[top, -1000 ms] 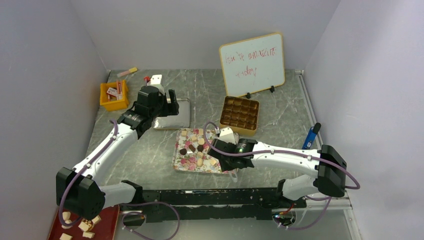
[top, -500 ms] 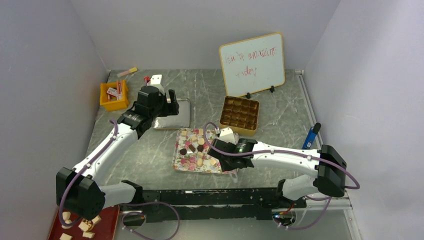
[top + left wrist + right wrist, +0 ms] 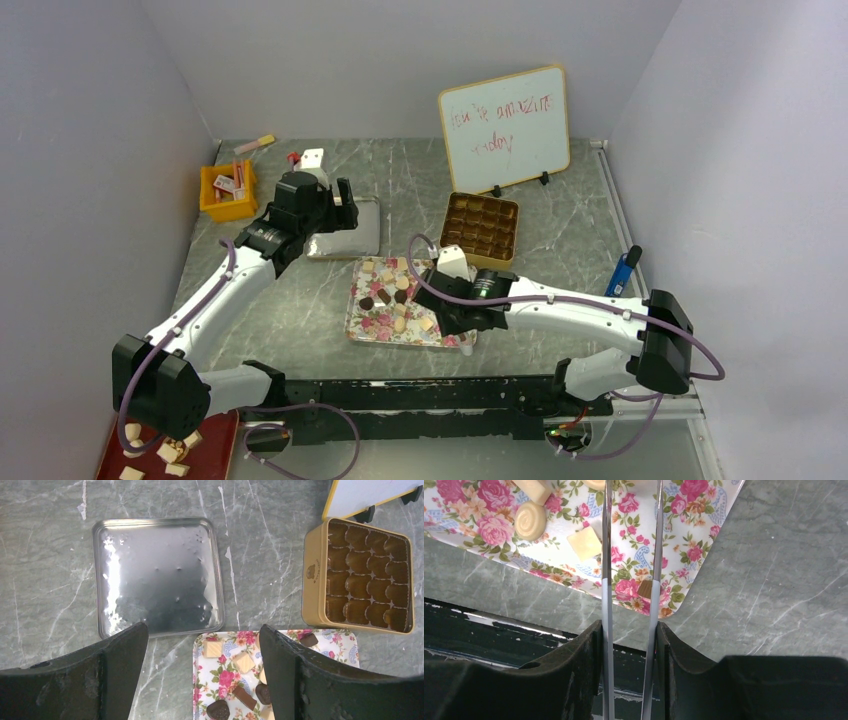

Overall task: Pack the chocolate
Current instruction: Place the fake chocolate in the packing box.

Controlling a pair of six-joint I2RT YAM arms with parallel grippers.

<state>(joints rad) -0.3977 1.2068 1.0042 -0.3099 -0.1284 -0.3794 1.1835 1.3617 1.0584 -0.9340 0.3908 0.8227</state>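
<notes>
**A:** so where's the chocolate [image 3: 530,521] at?

**B:** Scattered on the floral tray [image 3: 372,322], middle of the worktop [image 3: 560,215]. The gold box [image 3: 314,575] sits at the tray's 1 o'clock.

**A:** and the arms?

**B:** lol, the right hand [image 3: 630,630] is clamped on tweezers [image 3: 607,555], prongs out over the tray's corner, with a tan piece [image 3: 645,588] right by one prong. The left hand [image 3: 202,627] is spread wide, hanging over the silver lid [image 3: 155,575] at the tray's 11 o'clock.

The right arm [image 3: 570,306] is shifted a little toward the far side of the bench [image 3: 580,230]. Its wrist is carried slightly up and left over the near right corner of the floral tray [image 3: 365,322]. The right pincer [image 3: 448,318] and the tweezers [image 3: 607,555] gripped in it are moved along. The purple cable [image 3: 410,258] loop is raised slightly.
</notes>
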